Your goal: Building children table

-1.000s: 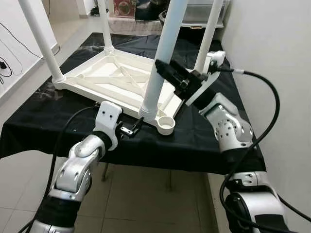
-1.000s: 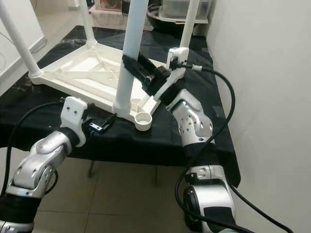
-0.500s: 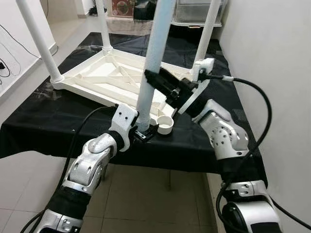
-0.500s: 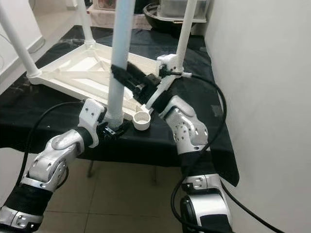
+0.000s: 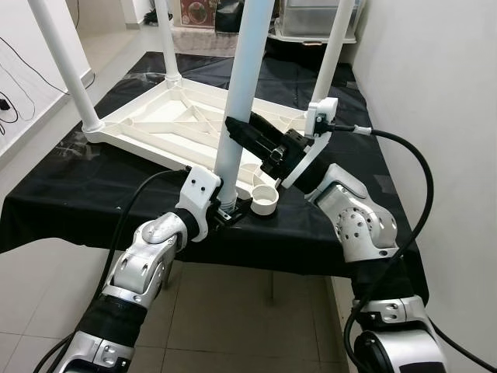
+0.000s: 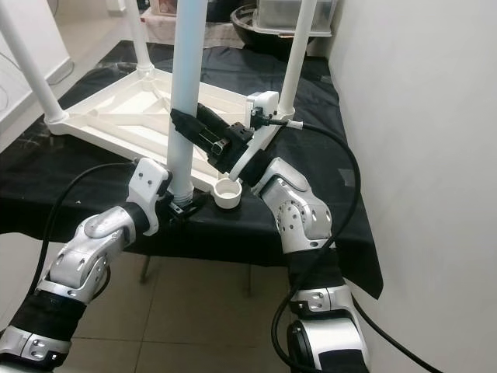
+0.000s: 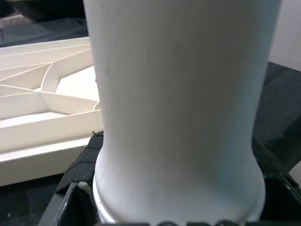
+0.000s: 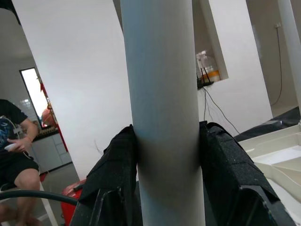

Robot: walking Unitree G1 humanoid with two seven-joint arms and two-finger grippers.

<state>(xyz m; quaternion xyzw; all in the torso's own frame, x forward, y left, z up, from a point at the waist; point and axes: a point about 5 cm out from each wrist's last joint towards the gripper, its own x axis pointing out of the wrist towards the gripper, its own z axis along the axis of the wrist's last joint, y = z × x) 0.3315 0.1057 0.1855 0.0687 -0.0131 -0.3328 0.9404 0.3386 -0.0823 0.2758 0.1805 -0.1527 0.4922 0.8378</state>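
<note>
Three fitted legs, a fourth in both grippers' apparent grasp.

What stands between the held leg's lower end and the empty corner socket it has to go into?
The left gripper's black finger. The right gripper and left gripper hold the white leg upright, its foot just beside the open socket of the upturned tabletop.

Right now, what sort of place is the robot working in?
Probably a room in a home: tiled floor, white walls, a work table under a black cloth bearing an upturned white plastic table, and a person sitting by white cabinets behind.
</note>
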